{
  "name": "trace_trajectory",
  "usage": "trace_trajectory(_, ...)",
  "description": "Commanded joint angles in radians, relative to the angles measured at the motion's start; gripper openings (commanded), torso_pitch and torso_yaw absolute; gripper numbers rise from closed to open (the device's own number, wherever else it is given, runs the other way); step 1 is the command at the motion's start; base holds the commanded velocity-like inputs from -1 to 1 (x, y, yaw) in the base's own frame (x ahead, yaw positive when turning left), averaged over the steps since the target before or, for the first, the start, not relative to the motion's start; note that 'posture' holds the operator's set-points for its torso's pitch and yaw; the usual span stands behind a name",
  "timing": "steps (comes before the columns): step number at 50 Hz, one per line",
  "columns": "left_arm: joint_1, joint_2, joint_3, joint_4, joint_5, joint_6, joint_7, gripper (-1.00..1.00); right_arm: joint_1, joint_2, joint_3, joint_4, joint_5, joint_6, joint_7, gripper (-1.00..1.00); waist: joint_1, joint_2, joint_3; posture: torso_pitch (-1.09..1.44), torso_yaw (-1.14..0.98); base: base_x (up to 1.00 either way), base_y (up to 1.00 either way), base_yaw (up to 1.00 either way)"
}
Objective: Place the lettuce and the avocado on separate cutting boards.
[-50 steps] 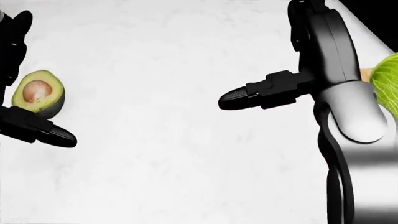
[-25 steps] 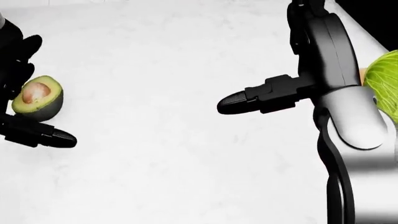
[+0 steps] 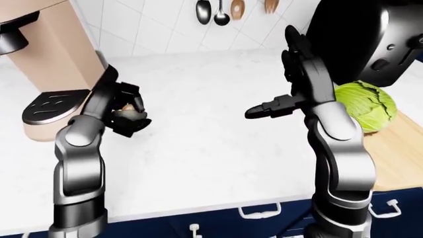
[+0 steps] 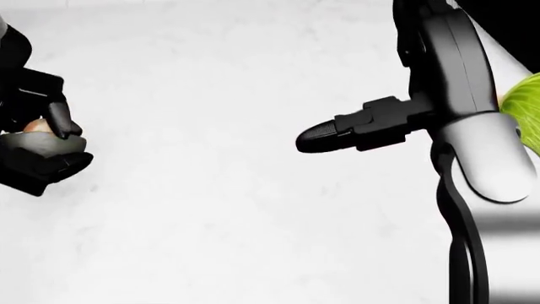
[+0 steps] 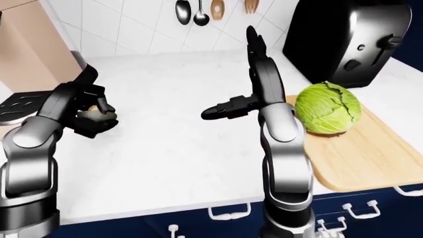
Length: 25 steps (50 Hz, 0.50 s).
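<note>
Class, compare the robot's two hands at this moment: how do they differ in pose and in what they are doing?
The left hand has its fingers closed round the avocado; the right hand holds nothing. The left hand is curled into a fist-like grip; the right hand stands open, fingers pointing up and its thumb out sideways. The right hand is beside the lettuce on the cutting board, not touching it. Both hang above the white counter.

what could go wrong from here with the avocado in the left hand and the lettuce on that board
The left hand has its fingers closed round the avocado, mostly hidden; a loose hold could drop it onto the counter. The open right hand hovers beside the lettuce and might nudge it off the cutting board.
</note>
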Motion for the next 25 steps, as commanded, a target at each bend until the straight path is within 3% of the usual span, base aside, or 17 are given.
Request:
trace_trajectory(1,-0.028,0.015,0.005,-0.061,0.0,0.033,-0.028,-1.0,-0.028,-0.004,-0.008,-0.03,-0.006,-0.024,-0.005,1.0,0.0,0.003,-0.023,0.0,0.0,0.0,0.0,0.0)
trace_trajectory(7,-0.086,0.01,0.027,-0.225,-0.039,0.132,-0.039,-1.0,-0.038,-0.013,-0.018,-0.028,-0.012,-0.016,-0.027,1.0,0.0,-0.003,-0.017,0.0,0.0,0.0,0.0,0.0)
trace_trajectory(9,-0.115,0.017,0.033,-0.295,-0.069,0.191,-0.037,-1.0,-0.061,0.001,-0.051,-0.026,0.015,-0.034,-0.06,1.0,0.0,-0.006,-0.014,0.0,0.0,0.0,0.0,0.0)
trace_trajectory(10,-0.128,0.022,0.035,-0.33,-0.085,0.219,-0.035,-1.0,-0.059,-0.033,-0.024,-0.027,-0.01,-0.045,-0.055,1.0,0.0,-0.006,-0.013,0.0,0.0,0.0,0.0,0.0)
trace_trajectory(11,-0.148,0.02,0.04,-0.371,-0.108,0.267,-0.033,-1.0,-0.078,-0.012,-0.058,-0.018,0.016,-0.055,-0.079,1.0,0.0,-0.008,-0.011,0.0,0.0,0.0,0.0,0.0)
trace_trajectory(13,-0.191,0.03,0.046,-0.428,-0.144,0.329,-0.01,-1.0,-0.101,-0.029,-0.064,-0.019,0.026,-0.087,-0.106,1.0,0.0,-0.008,-0.008,0.0,0.0,0.0,0.0,0.0)
trace_trajectory(18,-0.262,0.065,0.056,-0.542,-0.232,0.467,0.025,-1.0,-0.1,-0.048,-0.042,-0.042,0.046,-0.05,-0.088,1.0,0.001,-0.008,0.001,0.0,0.0,0.0,0.0,0.0)
trace_trajectory(25,-0.258,0.094,0.082,-0.674,-0.324,0.607,0.079,-1.0,-0.139,-0.05,-0.04,-0.086,0.06,0.002,-0.083,1.0,-0.001,-0.004,0.005,0.0,0.0,0.0,0.0,0.0)
